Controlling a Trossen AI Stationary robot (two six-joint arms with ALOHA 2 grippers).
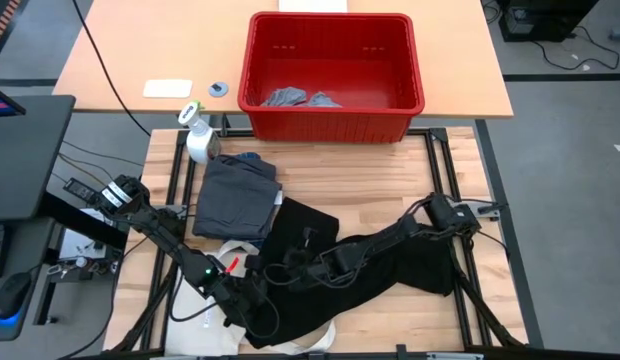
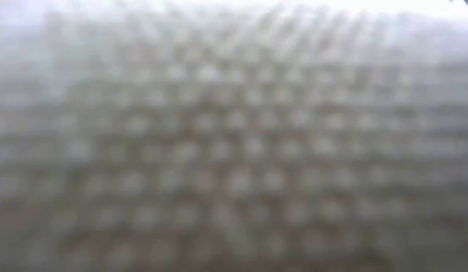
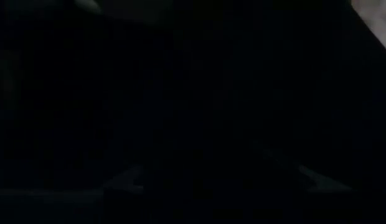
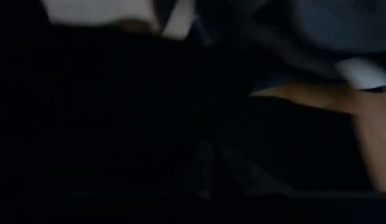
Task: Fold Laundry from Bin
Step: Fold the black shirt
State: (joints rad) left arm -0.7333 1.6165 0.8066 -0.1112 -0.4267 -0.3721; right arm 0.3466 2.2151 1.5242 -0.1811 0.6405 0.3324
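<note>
Right gripper (image 1: 280, 270): fingers pinched fully together, low on the black garment (image 1: 390, 260); whether cloth is caught between them cannot be told. Left gripper (image 1: 235, 292): buried at the same garment's near-left edge, finger spread cannot be told. Black garment: sprawled across the table's near half, soft, limp, light; best taken at hem or corner. Dark grey piece (image 1: 235, 195): folded beside it. Bin (image 1: 335, 120): far side, 2 light grey pieces (image 1: 300, 98) inside.

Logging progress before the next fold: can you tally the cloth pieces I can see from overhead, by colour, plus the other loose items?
Black piece, spread on the table: 1
Dark grey piece, folded: 1
Light grey pieces, in the red bin: 2
Red bin: 1
Spray bottle: 1
Total: 6
A cream tote bag lies partly under the black piece; not counted.
</note>
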